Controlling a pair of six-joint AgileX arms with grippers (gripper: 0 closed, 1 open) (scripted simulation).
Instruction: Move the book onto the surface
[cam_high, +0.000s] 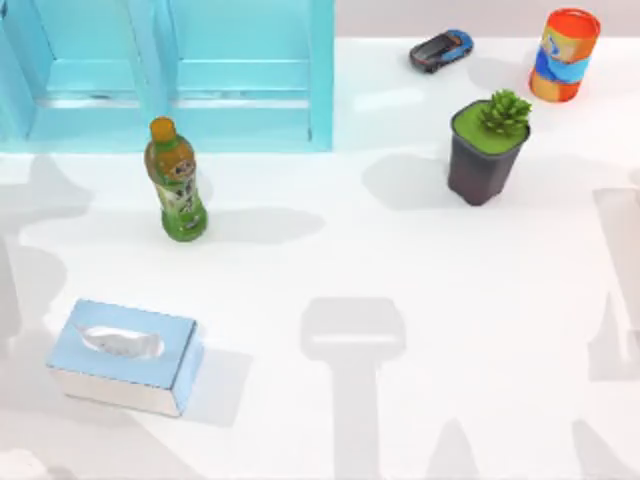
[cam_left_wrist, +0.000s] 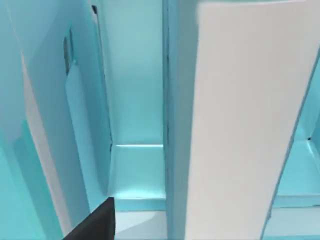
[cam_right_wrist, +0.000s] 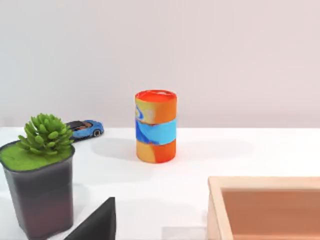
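Left gripper's (cam_left_wrist: 95, 225) grip state can't be told, it's close inside the shelf (cam_left_wrist: 135, 100); book (cam_left_wrist: 240, 125) looks stiff, heavy, slick-covered — pinch across covers.

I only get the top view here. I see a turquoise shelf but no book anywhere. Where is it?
Observer: The left wrist view looks into the shelf. What looks like the book stands upright between its turquoise walls, white page edges towards the camera.
Operator: Is an arm near it?
Observer: Yes. The left gripper is close in front of the shelf, and a dark part of it shows there.
Operator: And the other arm?
Observer: The right gripper faces the orange can. An open pale wooden box lies nearer the camera.
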